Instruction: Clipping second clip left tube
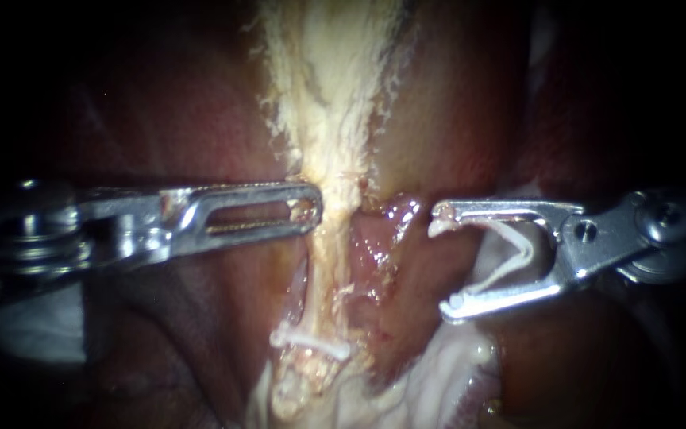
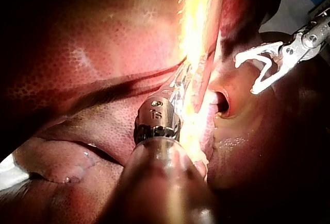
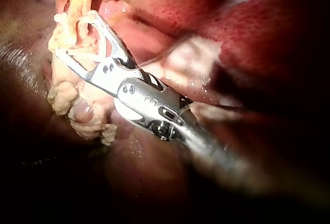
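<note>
The left tube (image 1: 325,274) is a pale strand running down the middle, with a white clip (image 1: 311,342) across its lower end. A redder tube (image 1: 375,246) lies just to its right. My left instrument (image 1: 305,208) has its slotted jaws shut on the pale tissue (image 1: 335,187) above the tubes. My right instrument (image 1: 446,260) stands right of both tubes, touching neither. Its jaws are spread wide, and an open white clip (image 1: 510,246) is seated along both. In the right wrist view those jaws (image 3: 72,36) are next to the pale strand (image 3: 64,87).
Dark red liver (image 1: 160,119) lies on both sides of the frayed pale tissue (image 1: 327,71) that runs up the view. Whitish wet tissue (image 1: 438,373) sits below the right jaws. In the left wrist view the right instrument (image 2: 247,74) hangs beyond a small hollow (image 2: 223,103).
</note>
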Tool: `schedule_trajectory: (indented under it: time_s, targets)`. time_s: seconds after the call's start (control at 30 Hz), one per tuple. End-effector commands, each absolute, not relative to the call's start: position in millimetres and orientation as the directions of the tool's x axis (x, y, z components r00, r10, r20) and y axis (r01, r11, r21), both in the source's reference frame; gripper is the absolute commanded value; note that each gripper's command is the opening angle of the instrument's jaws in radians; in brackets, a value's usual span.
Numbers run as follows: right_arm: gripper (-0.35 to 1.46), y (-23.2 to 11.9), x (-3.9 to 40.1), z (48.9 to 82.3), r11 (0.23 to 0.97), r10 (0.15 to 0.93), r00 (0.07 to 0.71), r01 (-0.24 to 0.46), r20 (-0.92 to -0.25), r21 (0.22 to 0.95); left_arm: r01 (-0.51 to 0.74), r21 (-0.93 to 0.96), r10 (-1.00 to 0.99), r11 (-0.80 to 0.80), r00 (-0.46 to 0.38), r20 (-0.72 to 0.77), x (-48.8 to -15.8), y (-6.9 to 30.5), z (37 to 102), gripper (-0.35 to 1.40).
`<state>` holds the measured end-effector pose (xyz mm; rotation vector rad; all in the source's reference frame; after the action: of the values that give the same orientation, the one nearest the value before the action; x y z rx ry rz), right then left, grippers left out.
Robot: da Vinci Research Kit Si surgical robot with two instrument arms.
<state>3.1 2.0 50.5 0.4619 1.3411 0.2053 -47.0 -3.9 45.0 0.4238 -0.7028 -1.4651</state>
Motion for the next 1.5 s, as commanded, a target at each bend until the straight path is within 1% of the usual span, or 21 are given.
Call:
schedule_trajectory:
  time_s: [0.03,0.27,0.57,0.63,0.73,0.87,1.17,1.5]
  targets:
    - [0.60,2.0,3.1,50.4,0.893,0.402,0.227,0.119,-0.887,0.435,0.751,0.655,-0.984,0.085,-0.038,0.172,-47.0,-3.9,45.0,-0.35]
    - [0.60,1.5,3.3,50.5,0.894,0.399,0.227,0.120,-0.889,0.432,0.750,0.656,-0.985,0.084,-0.037,0.168,-46.5,-4.0,43.9,-0.35]
    - [0.60,-0.1,5.2,51.3,0.896,0.391,0.216,0.136,-0.895,0.424,0.758,0.648,-0.984,0.076,-0.049,0.173,-43.2,-3.1,40.1,-0.35]
    - [0.60,-0.6,6.0,51.6,0.885,0.408,0.219,0.144,-0.886,0.443,0.762,0.643,-0.982,0.074,-0.057,0.181,-42.4,-3.3,39.5,-0.35]
    - [0.60,-1.4,7.6,52.1,0.880,0.408,0.239,0.154,-0.881,0.450,0.762,0.643,-0.982,0.074,-0.056,0.180,-41.8,-3.6,38.9,-0.35]
    - [0.60,-2.5,9.9,53.1,0.864,0.424,0.271,0.167,-0.864,0.476,0.760,0.645,-0.981,0.072,-0.062,0.181,-41.7,-3.8,38.0,-0.35]
    - [0.60,-4.3,14.2,56.7,0.834,0.467,0.273,0.180,-0.841,0.522,0.762,0.644,-0.981,0.069,-0.064,0.181,-41.7,-4.2,37.3,-0.35]
    - [0.60,-4.3,16.2,59.5,0.822,0.487,0.299,0.162,-0.821,0.546,0.762,0.644,-0.981,0.067,-0.068,0.183,-41.7,-4.6,36.7,-0.35]
